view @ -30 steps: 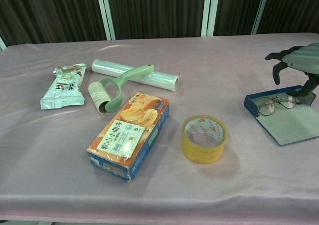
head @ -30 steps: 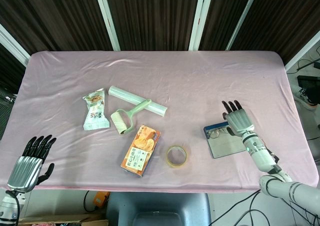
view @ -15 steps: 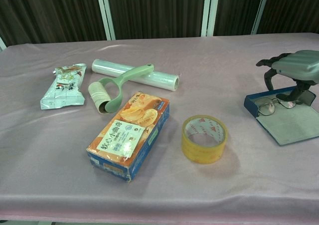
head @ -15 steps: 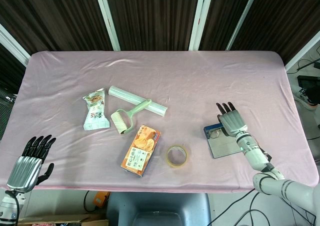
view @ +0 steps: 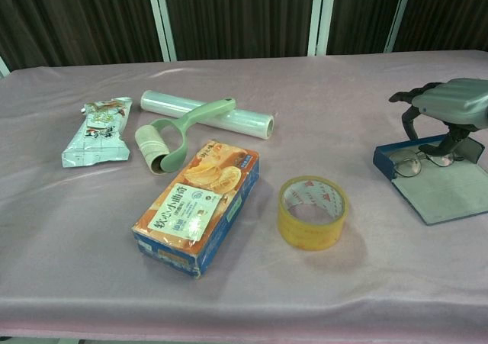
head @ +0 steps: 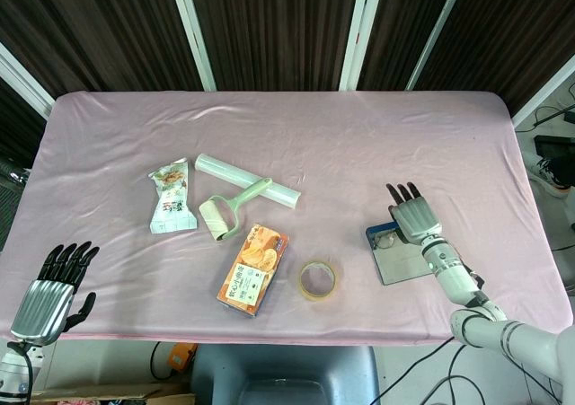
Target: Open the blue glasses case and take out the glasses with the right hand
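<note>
The blue glasses case (head: pixel 402 258) (view: pixel 443 189) lies open and flat on the right side of the pink table. The glasses (view: pixel 412 161) (head: pixel 388 239) rest in its far-left corner. My right hand (head: pixel 412 215) (view: pixel 444 104) hovers just above that end of the case, palm down, fingers spread and curved over the glasses, holding nothing. Its thumb reaches down close to the glasses' right lens; contact cannot be told. My left hand (head: pixel 52 290) hangs off the table's front-left edge, fingers apart and empty.
A yellow tape roll (view: pixel 312 211) sits left of the case. An orange snack box (view: pixel 200 204), a green lint roller (view: pixel 177 136), a clear film roll (view: pixel 207 113) and a snack packet (view: pixel 96 130) lie across the left half.
My right hand has moved left and slightly down, from beside the case's far end to over the glasses. The left hand stayed put.
</note>
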Controlling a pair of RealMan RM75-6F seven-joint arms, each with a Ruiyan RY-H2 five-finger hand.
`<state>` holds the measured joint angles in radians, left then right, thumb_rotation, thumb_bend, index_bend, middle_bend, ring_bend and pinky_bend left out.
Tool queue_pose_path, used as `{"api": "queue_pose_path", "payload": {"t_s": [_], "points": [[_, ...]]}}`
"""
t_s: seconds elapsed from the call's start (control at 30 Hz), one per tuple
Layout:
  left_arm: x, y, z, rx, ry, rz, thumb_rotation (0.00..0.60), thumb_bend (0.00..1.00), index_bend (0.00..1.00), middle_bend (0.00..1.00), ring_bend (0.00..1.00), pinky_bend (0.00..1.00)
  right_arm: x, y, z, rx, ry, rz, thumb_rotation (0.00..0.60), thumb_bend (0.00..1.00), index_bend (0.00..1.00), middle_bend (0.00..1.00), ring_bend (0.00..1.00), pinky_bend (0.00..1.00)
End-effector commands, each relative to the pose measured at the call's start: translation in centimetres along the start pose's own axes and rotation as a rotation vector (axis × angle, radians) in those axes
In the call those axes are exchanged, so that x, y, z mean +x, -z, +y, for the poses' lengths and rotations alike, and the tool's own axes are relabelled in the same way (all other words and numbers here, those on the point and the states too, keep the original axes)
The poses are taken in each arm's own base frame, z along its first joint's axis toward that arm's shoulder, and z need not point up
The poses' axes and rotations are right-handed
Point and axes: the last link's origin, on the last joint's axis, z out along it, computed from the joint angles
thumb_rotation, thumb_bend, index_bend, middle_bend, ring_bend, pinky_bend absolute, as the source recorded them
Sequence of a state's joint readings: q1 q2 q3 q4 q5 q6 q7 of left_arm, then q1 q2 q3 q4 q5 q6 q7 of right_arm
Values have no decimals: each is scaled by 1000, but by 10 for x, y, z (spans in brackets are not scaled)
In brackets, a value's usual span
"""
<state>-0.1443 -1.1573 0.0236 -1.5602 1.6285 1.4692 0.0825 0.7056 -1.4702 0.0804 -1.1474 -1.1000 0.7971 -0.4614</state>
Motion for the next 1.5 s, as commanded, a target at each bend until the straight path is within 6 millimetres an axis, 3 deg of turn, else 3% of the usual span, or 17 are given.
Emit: {"api": "queue_pose_path", "payload": {"t_s": [0.03, 0.23, 0.47, 0.9, 1.5], "points": [[0, 0, 0, 0, 0, 1, 600, 410, 0, 35, 0, 0, 4, 1, 1, -4, -17, 19, 600, 553, 650, 39, 0, 0], [0, 0, 0, -2, 2, 0, 600, 410, 0, 35, 0, 0, 15, 1, -2, -25, 7, 138, 600, 553, 657, 56, 0, 0], [0, 1, 0, -6, 4, 1, 600, 411, 0, 35, 0, 0, 18, 2, -20, -47, 117, 267, 600, 553, 657, 65, 0, 0], [2, 3, 0, -17, 9, 2, 600, 411, 0, 35, 0, 0, 19, 10, -52, -68, 376, 328, 600, 553, 635, 66, 0, 0], [2, 5, 1, -25, 10, 3, 600, 413, 0, 35, 0, 0, 16, 4, -53, -113, 418, 294, 600, 553, 618, 66, 0, 0]]}}
